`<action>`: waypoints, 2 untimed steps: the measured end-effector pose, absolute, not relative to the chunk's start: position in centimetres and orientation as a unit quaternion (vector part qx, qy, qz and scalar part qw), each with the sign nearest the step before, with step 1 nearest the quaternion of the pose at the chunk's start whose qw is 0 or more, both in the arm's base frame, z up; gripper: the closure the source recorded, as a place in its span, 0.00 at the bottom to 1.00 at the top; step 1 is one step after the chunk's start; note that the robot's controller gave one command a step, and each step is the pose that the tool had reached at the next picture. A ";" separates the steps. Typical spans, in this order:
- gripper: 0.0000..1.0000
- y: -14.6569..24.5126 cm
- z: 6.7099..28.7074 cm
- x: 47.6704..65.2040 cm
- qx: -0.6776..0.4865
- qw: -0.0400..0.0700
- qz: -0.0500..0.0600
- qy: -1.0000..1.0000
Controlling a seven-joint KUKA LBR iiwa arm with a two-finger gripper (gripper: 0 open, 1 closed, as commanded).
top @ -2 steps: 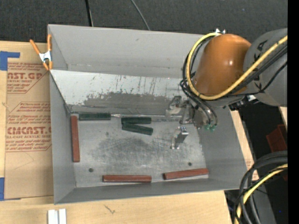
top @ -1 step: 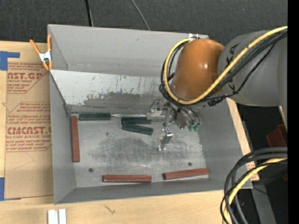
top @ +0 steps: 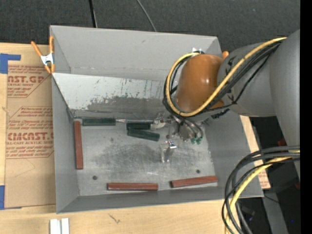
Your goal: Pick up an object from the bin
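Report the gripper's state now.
Gripper: open or shut cannot be told; it hangs over the bin floor, right of the dark green blocks.

Brown bar (top: 78, 144) along left side (front bars (top: 132, 186) apart).

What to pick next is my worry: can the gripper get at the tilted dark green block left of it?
Probably yes: the gripper hangs beside the tilted dark green block, whose top is uncovered; another green block adjoins it.

I see my gripper (top: 168, 151) low over the bare grey floor of the bin (top: 63, 96). A dark green block (top: 144, 136) lies just beside it. A brown stick (top: 132, 186) lies by the near wall.
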State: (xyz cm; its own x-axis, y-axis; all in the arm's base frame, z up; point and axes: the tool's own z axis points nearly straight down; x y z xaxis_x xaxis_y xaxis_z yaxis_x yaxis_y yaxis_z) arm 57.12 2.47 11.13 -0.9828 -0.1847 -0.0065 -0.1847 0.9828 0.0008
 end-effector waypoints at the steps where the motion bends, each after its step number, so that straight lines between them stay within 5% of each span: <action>1: 1.00 1.4 7.8 59.2 -0.063 0.010 0.001 0.998; 2: 1.00 1.4 7.8 59.2 -0.063 0.010 0.001 0.998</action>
State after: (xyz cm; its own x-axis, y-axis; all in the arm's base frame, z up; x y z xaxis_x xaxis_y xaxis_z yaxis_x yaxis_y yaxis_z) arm 59.15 1.37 7.84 -0.9920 -0.1250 -0.0195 -0.1251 0.9921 0.0008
